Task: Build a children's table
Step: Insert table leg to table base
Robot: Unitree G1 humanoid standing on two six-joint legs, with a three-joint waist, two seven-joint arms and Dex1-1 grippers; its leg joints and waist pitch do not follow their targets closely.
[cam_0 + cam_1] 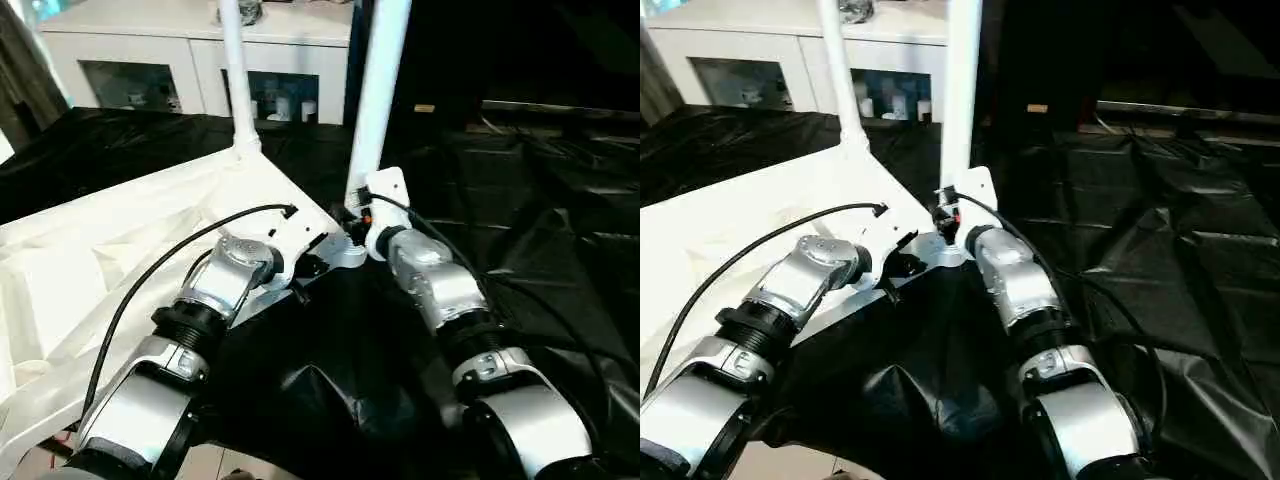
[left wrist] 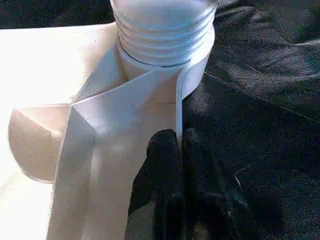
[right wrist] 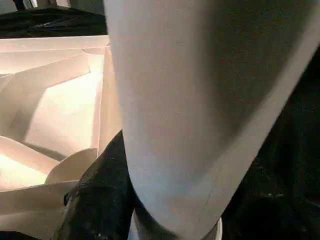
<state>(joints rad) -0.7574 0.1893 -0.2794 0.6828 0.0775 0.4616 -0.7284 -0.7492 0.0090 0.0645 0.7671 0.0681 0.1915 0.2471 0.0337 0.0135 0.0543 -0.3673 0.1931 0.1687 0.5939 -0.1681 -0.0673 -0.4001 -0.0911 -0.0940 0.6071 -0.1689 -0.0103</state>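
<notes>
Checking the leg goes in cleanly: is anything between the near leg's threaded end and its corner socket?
Nothing visible does. The leg's threaded end already sits in the corner socket, with no object between them.

Both legs cut off above

**Two silver arms converge, grippers closed**

Both silver forearms reach forward and angle inward, wrists nearly meeting. The left gripper has its black fingers pinched together on a thin white table edge. The right gripper clasps the near leg at its base.
</notes>
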